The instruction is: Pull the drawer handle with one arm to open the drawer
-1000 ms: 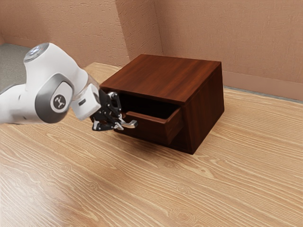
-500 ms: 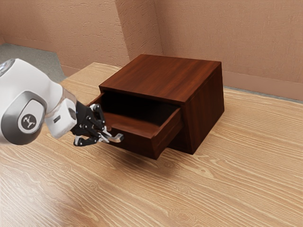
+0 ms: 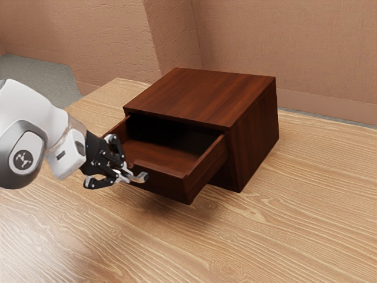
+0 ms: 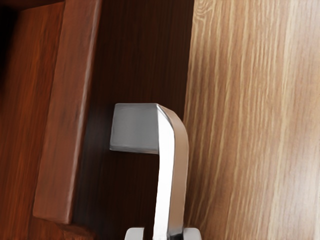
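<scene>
While the metal drawer handle (image 3: 137, 175) sits clamped between the closed fingers of my gripper (image 3: 119, 174), the drawer (image 3: 177, 171) stands well out of the wooden cabinet (image 3: 206, 97); an off-axis pull could slip the grip or drag the cabinet across the table (image 3: 265, 236).

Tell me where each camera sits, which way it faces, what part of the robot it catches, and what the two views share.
Exterior view: off to the arm's side, raised, looking down across the table at the cabinet and its open drawer; shows the white arm and the gripper shut on the handle.
Wrist view: on the hand, looking past the handle at the drawer's front and the table below; pale bits flanking the handle may be fingertips.
Shared: the handle, the drawer and the table.
</scene>
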`<control>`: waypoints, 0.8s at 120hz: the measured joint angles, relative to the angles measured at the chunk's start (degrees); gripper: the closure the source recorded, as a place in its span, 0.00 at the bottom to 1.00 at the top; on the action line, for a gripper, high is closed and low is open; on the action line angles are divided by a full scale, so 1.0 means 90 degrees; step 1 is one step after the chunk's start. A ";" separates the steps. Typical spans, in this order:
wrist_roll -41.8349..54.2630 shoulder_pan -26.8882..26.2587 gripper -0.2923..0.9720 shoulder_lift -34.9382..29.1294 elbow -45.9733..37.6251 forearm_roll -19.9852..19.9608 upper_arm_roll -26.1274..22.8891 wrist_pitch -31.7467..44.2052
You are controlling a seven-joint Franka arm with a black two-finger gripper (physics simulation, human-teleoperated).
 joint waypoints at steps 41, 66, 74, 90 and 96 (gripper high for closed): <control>-0.0064 0.0004 0.64 -0.0100 0.0019 -0.0001 -0.0053 -0.0218; -0.0106 0.0049 0.59 -0.0156 0.0733 -0.0027 -0.0229 -0.0750; -0.0117 0.0066 0.57 0.0280 0.1631 -0.0020 -0.0244 -0.1235; -0.0206 0.0096 0.45 0.2443 0.4958 0.0078 -0.0197 -0.2943; -0.0308 0.0030 0.40 0.3018 0.5798 0.0119 -0.0118 -0.3647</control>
